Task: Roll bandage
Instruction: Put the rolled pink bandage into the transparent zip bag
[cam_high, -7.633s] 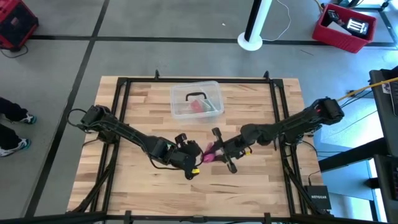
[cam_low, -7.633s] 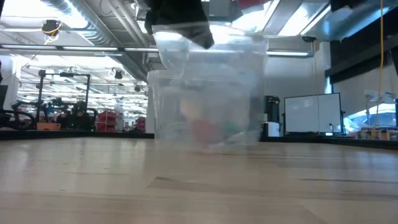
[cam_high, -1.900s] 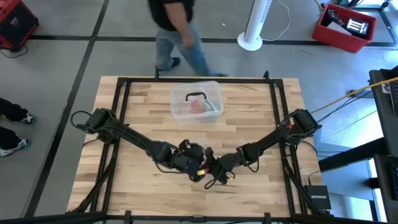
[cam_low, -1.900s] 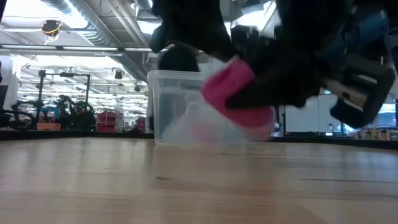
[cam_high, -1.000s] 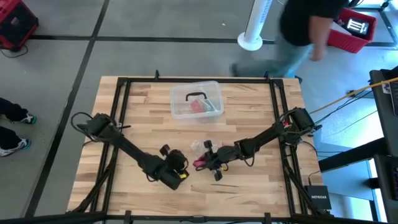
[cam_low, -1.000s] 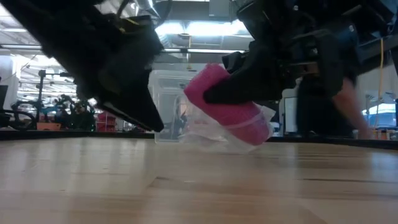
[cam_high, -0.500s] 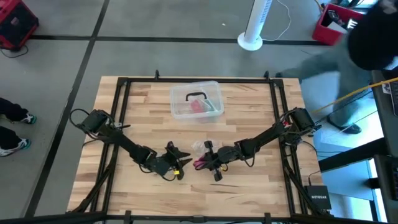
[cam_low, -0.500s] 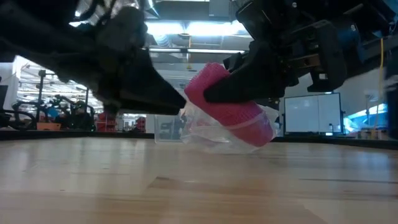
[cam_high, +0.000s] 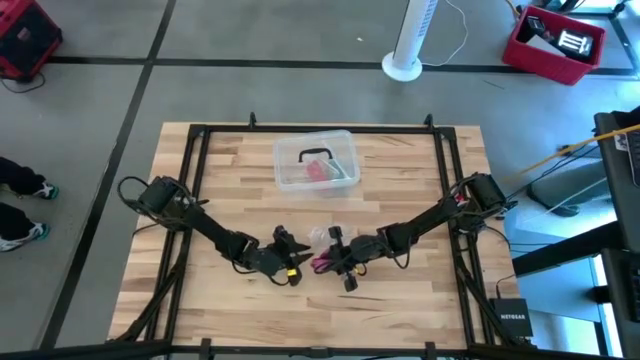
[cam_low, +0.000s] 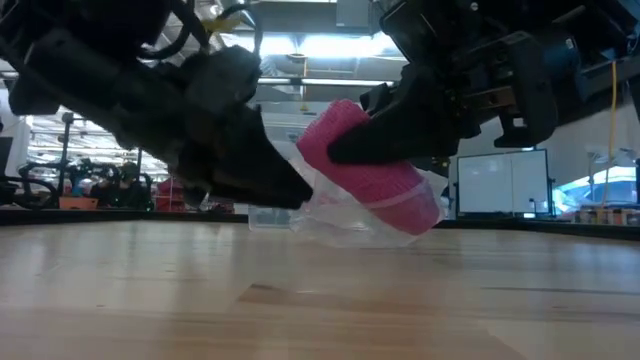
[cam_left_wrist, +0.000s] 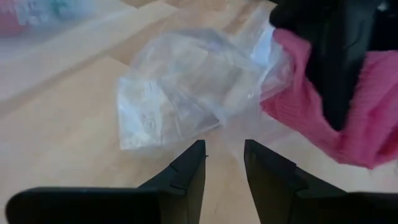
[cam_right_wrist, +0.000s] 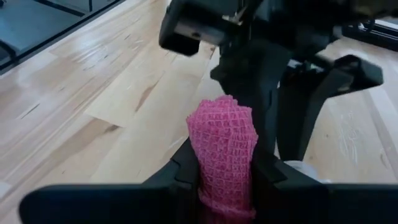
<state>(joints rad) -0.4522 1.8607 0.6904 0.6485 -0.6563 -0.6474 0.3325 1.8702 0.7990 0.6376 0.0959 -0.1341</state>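
Observation:
The bandage (cam_right_wrist: 222, 134) is a pink mesh roll, and my right gripper (cam_right_wrist: 225, 163) is shut on it near the table's middle. In the low view the roll (cam_low: 372, 172) hangs tilted above the wood. A crumpled clear plastic wrapper (cam_left_wrist: 186, 87) lies on the table against the roll. My left gripper (cam_left_wrist: 224, 155) stands open just short of the wrapper, left of the roll, with nothing between its fingers. From above, the left gripper (cam_high: 293, 267) and the right gripper (cam_high: 328, 262) almost meet at the roll (cam_high: 321, 264). My right gripper pinches the roll's curved sides (cam_right_wrist: 203, 163) between its two fingers, about midway along it. The fingers come from the table's right, slanting down. The roll is lifted clear of the table and tilted, one end (cam_low: 330, 128) higher than the other (cam_low: 420, 208).
A clear plastic box (cam_high: 316, 160) with pink and green contents stands toward the far edge, behind the grippers. A black frame (cam_high: 200, 130) runs round the tabletop. Bare wood lies toward the near edge and both sides.
My left gripper has sunk a good way toward the table, shifting only a little across it and turning somewhat. My right gripper has lowered the roll a good way, still clear of the table.

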